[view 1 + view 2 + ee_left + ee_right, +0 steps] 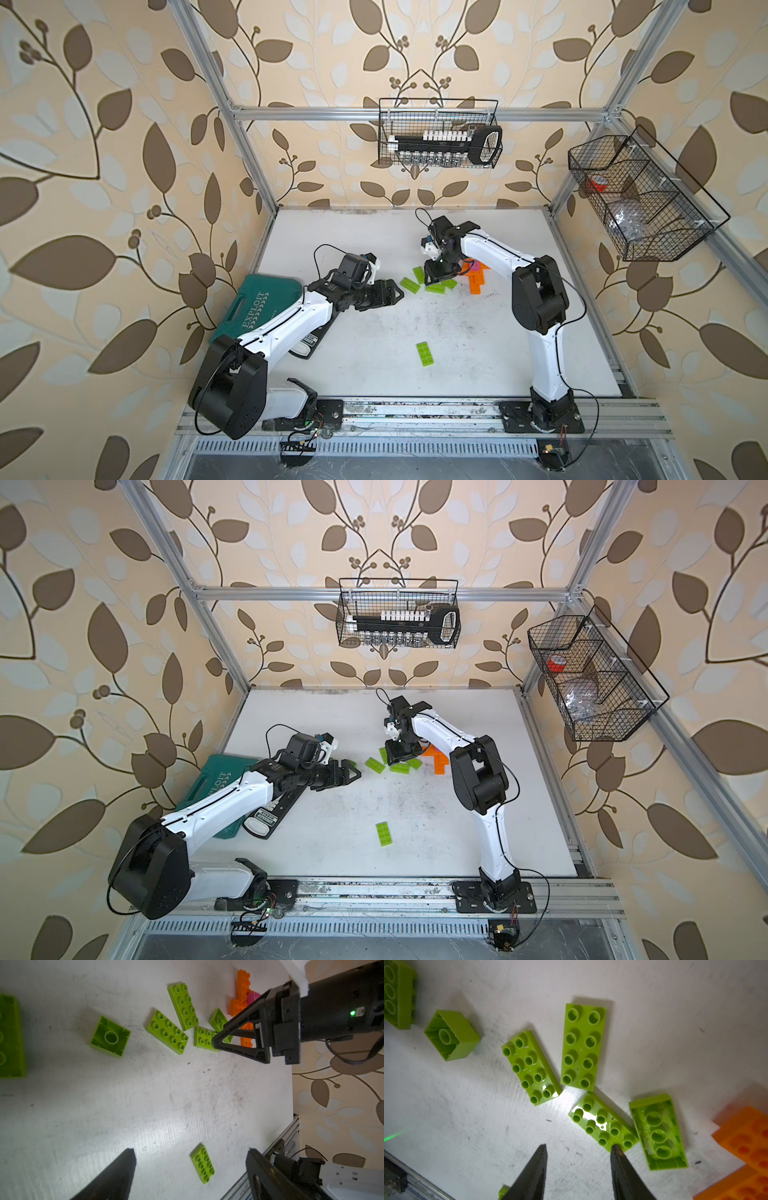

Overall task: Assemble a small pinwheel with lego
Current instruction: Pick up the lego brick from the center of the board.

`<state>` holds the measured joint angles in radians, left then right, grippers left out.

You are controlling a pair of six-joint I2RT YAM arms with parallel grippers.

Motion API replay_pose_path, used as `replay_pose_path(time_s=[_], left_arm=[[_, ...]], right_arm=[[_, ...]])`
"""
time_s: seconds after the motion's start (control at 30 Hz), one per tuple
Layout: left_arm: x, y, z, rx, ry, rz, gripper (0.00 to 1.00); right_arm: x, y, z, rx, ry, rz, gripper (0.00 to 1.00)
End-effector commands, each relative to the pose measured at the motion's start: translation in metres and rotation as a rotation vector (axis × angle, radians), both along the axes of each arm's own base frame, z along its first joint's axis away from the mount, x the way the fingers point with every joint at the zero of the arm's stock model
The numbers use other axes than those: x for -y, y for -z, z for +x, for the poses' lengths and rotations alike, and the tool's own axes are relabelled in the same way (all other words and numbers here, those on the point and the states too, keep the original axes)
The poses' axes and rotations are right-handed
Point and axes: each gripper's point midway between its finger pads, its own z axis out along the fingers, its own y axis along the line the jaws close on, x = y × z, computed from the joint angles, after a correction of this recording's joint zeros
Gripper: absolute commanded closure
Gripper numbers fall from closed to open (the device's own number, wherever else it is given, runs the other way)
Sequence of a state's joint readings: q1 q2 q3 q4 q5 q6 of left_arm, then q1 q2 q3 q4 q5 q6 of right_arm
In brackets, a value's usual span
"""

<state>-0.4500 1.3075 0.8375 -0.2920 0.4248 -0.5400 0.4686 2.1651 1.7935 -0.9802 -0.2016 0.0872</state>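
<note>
At the far middle of the white tabletop [374, 374], the right end effector [578, 1151] hangs over a fan of lime-green oblong studded plastic bricks [583, 1047]. Its jaws are parted with nothing between them. One fingertip [617, 1150] seems to touch the edge of the nearest studs-up brick [602, 1124], though the angle is poor. A cluster of orange oblong bricks [477, 283] with a small pink square brick [252, 997] lies just beside the fan, under the right arm. The left end effector [394, 294] is spread wide and empty, near the fan's other side. A lone lime-green brick [425, 354] lies well apart, toward the front.
</note>
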Motion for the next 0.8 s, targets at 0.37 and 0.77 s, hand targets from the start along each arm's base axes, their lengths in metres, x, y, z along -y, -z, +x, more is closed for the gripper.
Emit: replay_pose_path(time_s=[0.37,0.77], left_arm=[[-0.013,-0.011,-0.011,0.032,-0.057,-0.038,0.15],[-0.008,-0.011,-0.009,0.026,-0.037,-0.048,0.15]], right_arm=[[0.001,0.027,0.008,-0.111,-0.017,0.014,0.51],[0.011,0.037,-0.017,-0.15,-0.029,-0.048,0.49]])
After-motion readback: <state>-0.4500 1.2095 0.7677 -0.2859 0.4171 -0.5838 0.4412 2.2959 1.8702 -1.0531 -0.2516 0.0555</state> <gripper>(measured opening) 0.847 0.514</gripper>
